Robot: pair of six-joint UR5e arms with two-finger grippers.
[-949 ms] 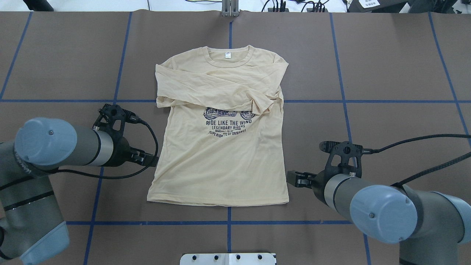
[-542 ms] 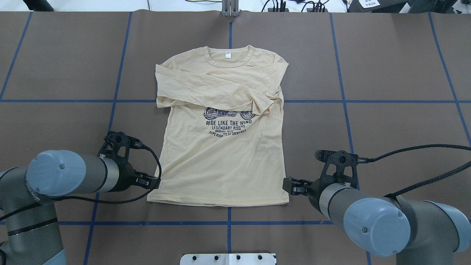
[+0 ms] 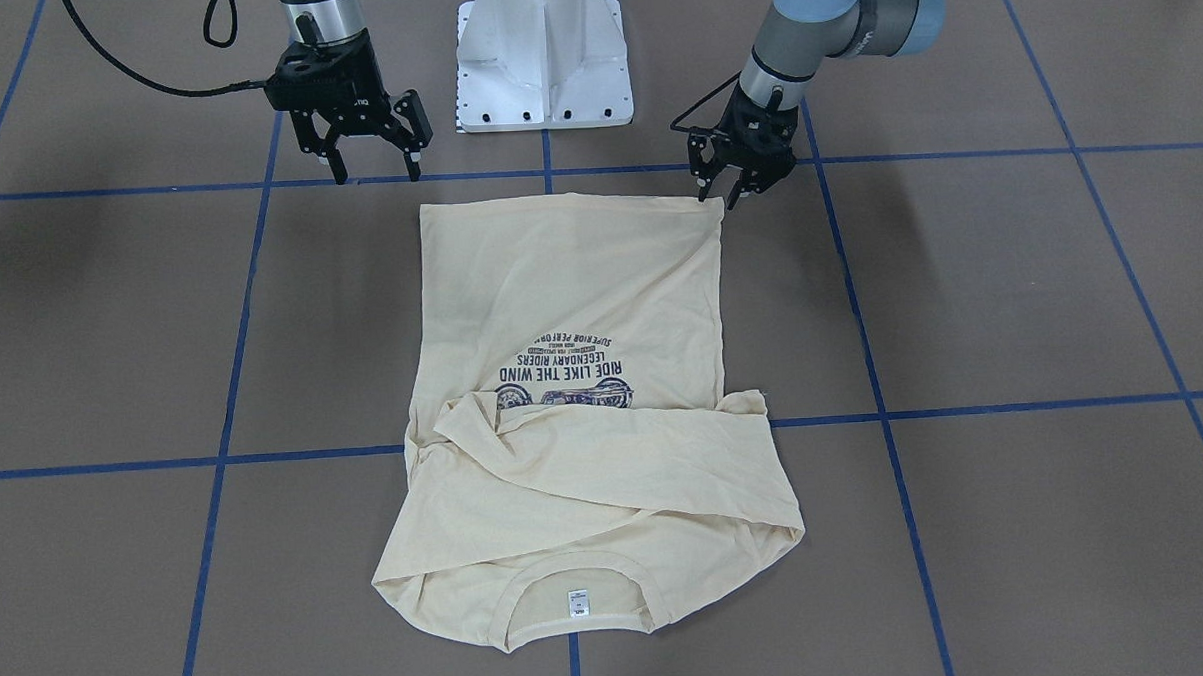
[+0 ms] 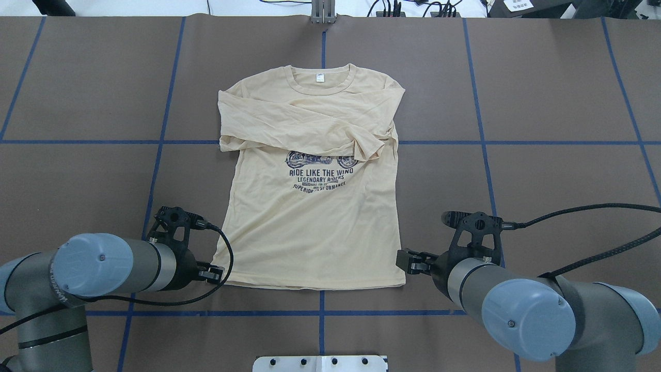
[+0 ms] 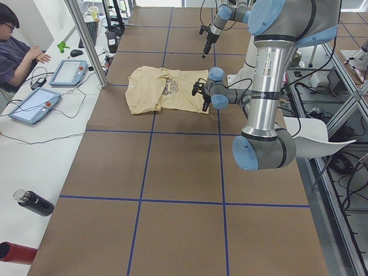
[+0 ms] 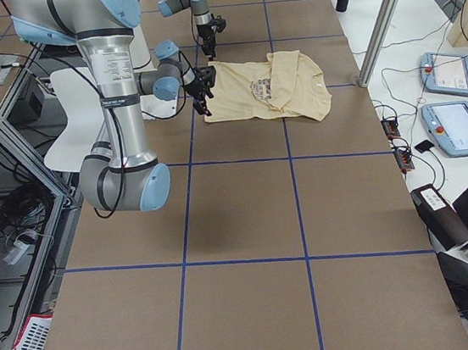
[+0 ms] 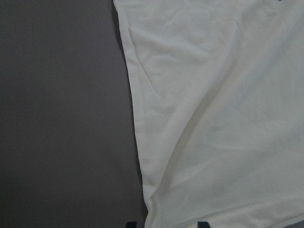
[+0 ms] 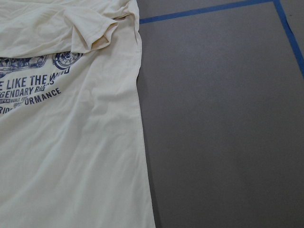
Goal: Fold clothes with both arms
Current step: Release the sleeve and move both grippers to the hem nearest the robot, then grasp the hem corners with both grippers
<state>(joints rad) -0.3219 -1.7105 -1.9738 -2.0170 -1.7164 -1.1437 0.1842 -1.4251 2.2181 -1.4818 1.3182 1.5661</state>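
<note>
1. Long-sleeved T-shirt (image 4: pixel 310 237): flat at centre of the overhead view on the bench (image 4: pixel 542 103), print up, sleeves crossed over the chest, seemingly ready for a hem-to-collar fold.
2. Left gripper (image 4: pixel 217 274): lower left, jaws parted astride the hem corner, placed to pinch it.
3. Right gripper (image 4: pixel 404 261): lower right, jaws wide, just beside the opposite corner, not touching.

T-shirt (image 4: pixel 310 232) on table (image 4: pixel 542 77); left gripper (image 3: pixel 718 200) at left hem corner, right gripper (image 3: pixel 376 174) beside right.
</note>
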